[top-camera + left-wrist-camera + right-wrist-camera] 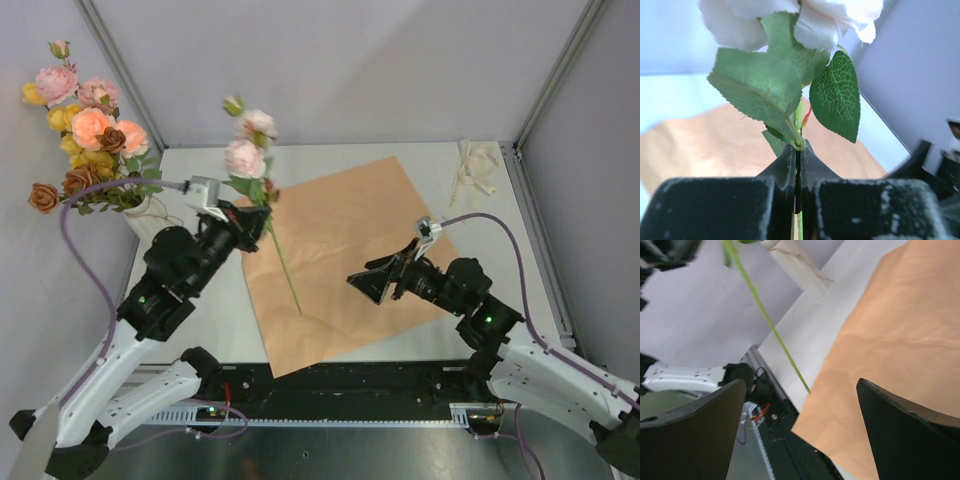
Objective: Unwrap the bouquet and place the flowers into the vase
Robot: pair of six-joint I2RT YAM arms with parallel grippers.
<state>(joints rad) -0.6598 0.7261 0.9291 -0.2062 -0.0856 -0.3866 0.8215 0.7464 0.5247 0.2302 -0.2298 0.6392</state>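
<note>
**Surroundings.** A peach-orange paper sheet (pixel 340 250) lies flat and unfolded across the middle of the table (pixel 430 165), one corner toward the far edge and one at the near edge. A cream ribbon (pixel 477 170) lies loose in the far right corner, well apart from both arms. A bunch of flowers (pixel 85 130) in pink, peach, yellow and rust stands upright at the far left corner. The left arm's purple cable (pixel 140 181) crosses in front of its lower foliage, so what holds the bunch cannot be made out.

**Grippers.** The left gripper (pixel 258 222) is clamped on a single flower stem (pixel 283 265), fingers pressed together just below the leaves (pixel 770 80). The right gripper (pixel 365 283) hangs over the sheet with its fingers spread wide and nothing between them. It is near the lower end of the stem but apart from it.

**Held item, orientation.**
- Location: above the left part of the sheet.
- Long axis: roughly upright, the stem hanging down below the gripper.
- The pale pink blooms (pixel 245 157) point up.
- The cut end is over the sheet near its near left border; contact with the paper cannot be determined.

**Surface and enclosure.** The table top is plain white. Pale grey wall panels (pixel 350 70) enclose it, joined by aluminium frame posts (pixel 112 60).
</note>
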